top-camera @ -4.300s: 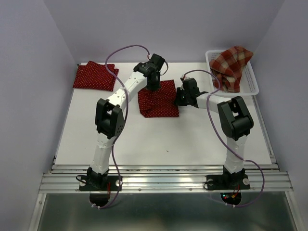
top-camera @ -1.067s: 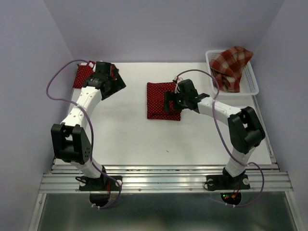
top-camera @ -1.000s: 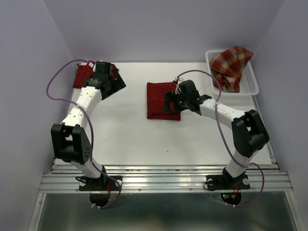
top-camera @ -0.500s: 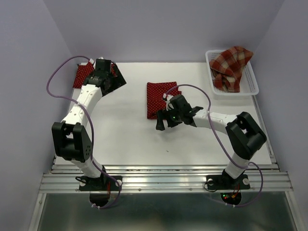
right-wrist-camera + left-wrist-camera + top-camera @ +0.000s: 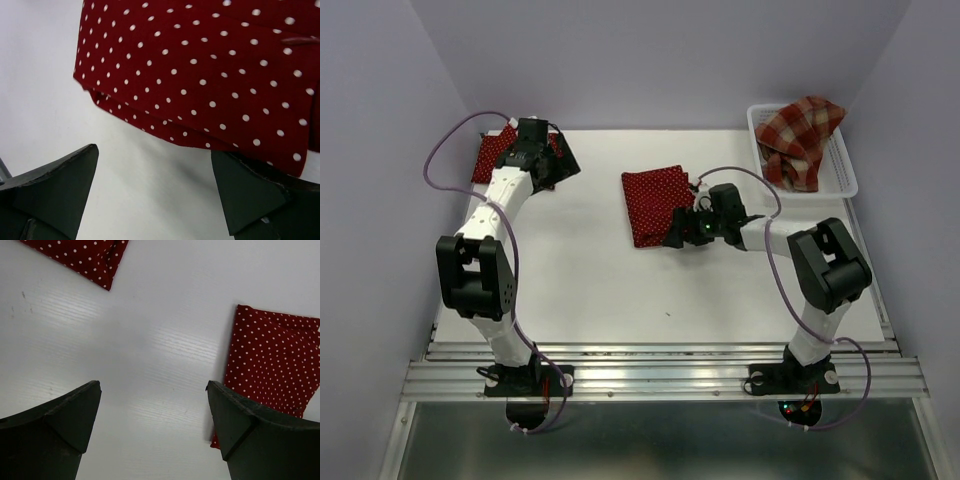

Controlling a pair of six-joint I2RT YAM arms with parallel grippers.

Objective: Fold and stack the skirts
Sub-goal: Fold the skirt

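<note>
Two dark red polka-dot skirts lie folded on the table: one at the far left [image 5: 500,160], one in the middle [image 5: 653,203], slightly askew. The plaid skirt [image 5: 802,132] is bunched in the basket. My left gripper [image 5: 552,165] hovers open at the far-left skirt's right edge; in the left wrist view it [image 5: 152,410] is over bare table, with one dotted skirt [image 5: 275,365] beside the right finger and the corner of another [image 5: 82,255] at the top left. My right gripper [image 5: 672,233] is low and open at the middle skirt's near right corner [image 5: 200,65], nothing between its fingers [image 5: 55,190].
The white mesh basket [image 5: 845,185] stands at the back right corner. The white table [image 5: 600,290] is walled by pale purple panels on three sides. A metal rail with both arm bases runs along the near edge.
The left arm swung from the middle skirt to the far-left one. The right gripper moved from the right edge of the middle skirt to its near right corner; that skirt now lies slightly turned.
</note>
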